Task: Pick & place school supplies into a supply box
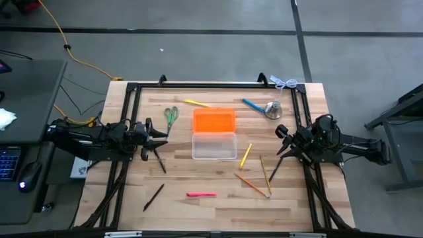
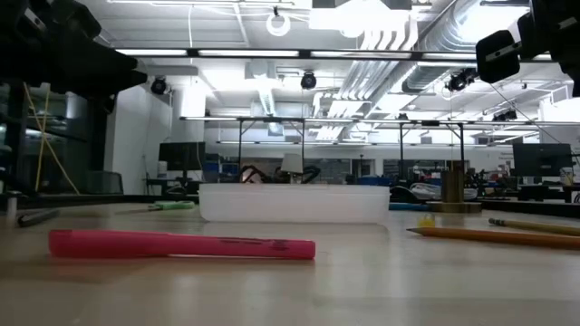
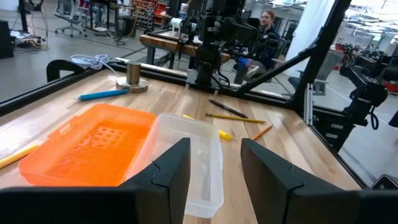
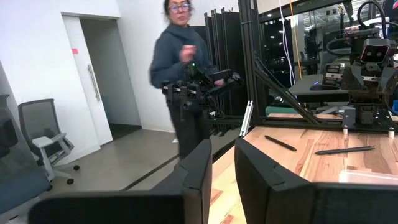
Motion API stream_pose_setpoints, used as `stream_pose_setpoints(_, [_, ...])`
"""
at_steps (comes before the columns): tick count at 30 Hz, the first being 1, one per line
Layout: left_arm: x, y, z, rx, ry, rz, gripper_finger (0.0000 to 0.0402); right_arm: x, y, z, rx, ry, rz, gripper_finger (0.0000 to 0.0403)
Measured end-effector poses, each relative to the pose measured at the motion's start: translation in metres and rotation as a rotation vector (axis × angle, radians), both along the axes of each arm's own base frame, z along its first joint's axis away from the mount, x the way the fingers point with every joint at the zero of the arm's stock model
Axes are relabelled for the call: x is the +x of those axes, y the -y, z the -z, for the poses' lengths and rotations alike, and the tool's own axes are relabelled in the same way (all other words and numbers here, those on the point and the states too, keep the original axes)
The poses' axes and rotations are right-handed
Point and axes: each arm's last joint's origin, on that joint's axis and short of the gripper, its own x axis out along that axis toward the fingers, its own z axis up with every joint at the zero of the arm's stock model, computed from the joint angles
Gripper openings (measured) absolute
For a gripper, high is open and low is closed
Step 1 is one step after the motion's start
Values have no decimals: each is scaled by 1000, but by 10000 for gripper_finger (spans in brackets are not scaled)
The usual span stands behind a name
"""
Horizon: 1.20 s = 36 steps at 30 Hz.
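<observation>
Supply box (image 1: 214, 145) is laid open at table centre, orange lid (image 1: 213, 121) flat behind the clear tray, ready for loading. Pens and pencils are scattered around it, none inside. Left gripper (image 1: 158, 137) is held spread beside it; right gripper (image 1: 283, 136), empty, fingers slightly apart.
</observation>
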Motion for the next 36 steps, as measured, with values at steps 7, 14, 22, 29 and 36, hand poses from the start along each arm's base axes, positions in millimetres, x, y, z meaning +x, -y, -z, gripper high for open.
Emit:
stream_pose_setpoints(7, [0, 0, 0, 0, 0, 0, 172, 0, 0, 0, 0, 0, 0, 50])
stream_pose_setpoints(14, [0, 0, 0, 0, 0, 0, 172, 0, 0, 0, 0, 0, 0, 51])
stream_pose_setpoints(22, [0, 0, 0, 0, 0, 0, 172, 0, 0, 0, 0, 0, 0, 47])
stream_pose_setpoints(29, [0, 0, 0, 0, 0, 0, 172, 0, 0, 0, 0, 0, 0, 52])
stream_pose_setpoints(36, [0, 0, 0, 0, 0, 0, 172, 0, 0, 0, 0, 0, 0, 48])
